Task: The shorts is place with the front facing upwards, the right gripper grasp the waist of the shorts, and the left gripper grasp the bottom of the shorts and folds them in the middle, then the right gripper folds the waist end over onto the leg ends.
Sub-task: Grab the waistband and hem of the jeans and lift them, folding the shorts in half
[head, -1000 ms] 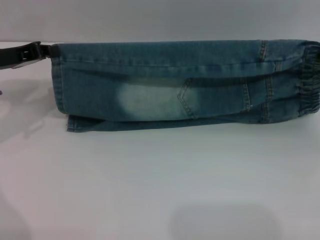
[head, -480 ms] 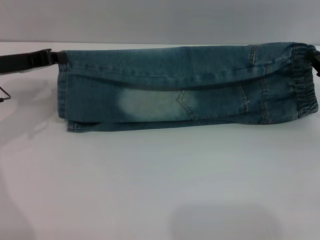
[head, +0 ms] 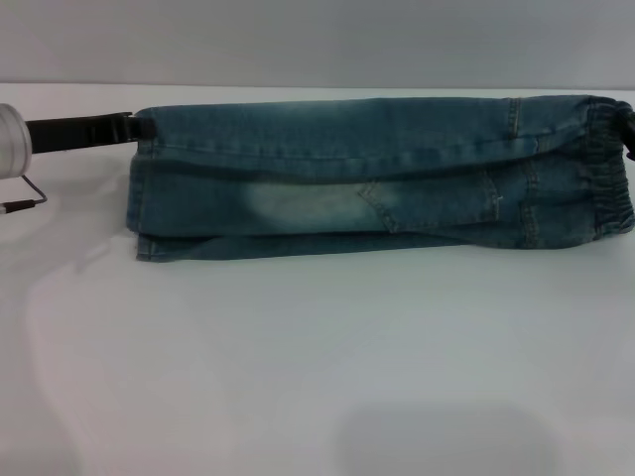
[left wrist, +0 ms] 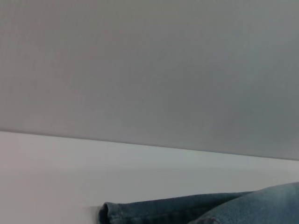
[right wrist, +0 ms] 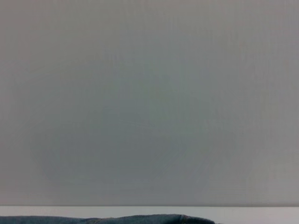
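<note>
White table (head: 298, 377) and a plain grey wall fill the scene. On the table lie the blue jean shorts (head: 377, 188), folded long-ways into a narrow strip. No words or labels can be read on them. The left gripper (head: 124, 129) touches the far corner of the shorts at the leg end, pinching the cloth. The right gripper (head: 629, 134) is at the stretchy waist end; I cannot tell its grip.
</note>
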Tool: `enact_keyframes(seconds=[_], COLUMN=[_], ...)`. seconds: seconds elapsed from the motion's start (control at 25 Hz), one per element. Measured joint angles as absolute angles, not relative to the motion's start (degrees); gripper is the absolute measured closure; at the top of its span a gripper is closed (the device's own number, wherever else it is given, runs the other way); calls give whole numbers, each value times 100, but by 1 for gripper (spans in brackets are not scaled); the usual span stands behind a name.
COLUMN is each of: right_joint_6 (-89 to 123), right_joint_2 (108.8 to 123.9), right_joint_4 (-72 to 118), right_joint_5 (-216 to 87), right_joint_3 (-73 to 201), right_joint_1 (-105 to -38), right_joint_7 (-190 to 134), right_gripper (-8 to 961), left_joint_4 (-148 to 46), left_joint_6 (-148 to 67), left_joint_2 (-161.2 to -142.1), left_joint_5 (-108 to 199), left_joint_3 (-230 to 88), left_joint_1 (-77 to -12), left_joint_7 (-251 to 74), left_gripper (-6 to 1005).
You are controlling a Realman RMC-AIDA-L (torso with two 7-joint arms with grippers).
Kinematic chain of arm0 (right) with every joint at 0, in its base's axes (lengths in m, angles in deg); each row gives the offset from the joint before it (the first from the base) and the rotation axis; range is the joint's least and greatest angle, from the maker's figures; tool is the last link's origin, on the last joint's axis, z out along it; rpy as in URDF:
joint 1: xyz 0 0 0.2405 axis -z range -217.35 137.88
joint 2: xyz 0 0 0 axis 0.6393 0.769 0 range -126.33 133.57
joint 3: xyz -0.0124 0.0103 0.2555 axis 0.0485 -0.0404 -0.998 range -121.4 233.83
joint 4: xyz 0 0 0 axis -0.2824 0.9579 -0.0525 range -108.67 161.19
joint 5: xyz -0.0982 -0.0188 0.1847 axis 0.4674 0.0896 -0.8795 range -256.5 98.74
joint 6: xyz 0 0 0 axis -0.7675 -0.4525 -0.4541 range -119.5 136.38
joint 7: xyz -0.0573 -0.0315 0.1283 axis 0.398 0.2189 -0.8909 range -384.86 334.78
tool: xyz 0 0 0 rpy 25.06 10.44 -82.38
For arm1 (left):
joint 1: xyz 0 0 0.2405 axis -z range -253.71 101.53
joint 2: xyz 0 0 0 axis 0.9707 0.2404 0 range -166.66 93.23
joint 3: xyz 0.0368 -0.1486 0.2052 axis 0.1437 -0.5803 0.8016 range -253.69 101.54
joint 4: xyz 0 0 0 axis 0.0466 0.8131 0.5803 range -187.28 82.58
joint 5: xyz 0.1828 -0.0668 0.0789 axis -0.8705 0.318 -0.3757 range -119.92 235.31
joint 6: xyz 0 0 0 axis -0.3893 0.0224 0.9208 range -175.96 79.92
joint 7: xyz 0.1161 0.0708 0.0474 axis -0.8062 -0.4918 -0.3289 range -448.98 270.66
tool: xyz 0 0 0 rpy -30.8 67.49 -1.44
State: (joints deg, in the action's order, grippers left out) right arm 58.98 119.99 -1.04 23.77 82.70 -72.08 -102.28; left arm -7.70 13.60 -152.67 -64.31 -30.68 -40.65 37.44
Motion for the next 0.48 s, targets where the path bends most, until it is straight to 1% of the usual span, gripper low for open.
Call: enact_keyframes(seconds=[0.16, 0.24, 0.48], right_joint_6=[5689, 5607, 5418], right_joint_2=[12005, 11983, 11969], right_joint_4=[-58, 7, 54], right_joint_5=[2377, 2377, 2377], right_joint_3=[8282, 8299, 8306], right_joint_1=[-7243, -7272, -7287], right_joint_7=[-10228, -10228, -10221], right_gripper=[954, 954, 854], left_joint_4=[-770, -771, -779], left_joint_6=[1168, 1065, 876], left_joint_2=[-15310, -15325, -15387], left_joint_5=[-6439, -6444, -6451], left_joint_3=[-2929, -2807, -2688], left_joint_1=[-4042, -4027, -4008], left_joint_7=[3748, 3746, 3743], left_gripper=[854, 853, 849])
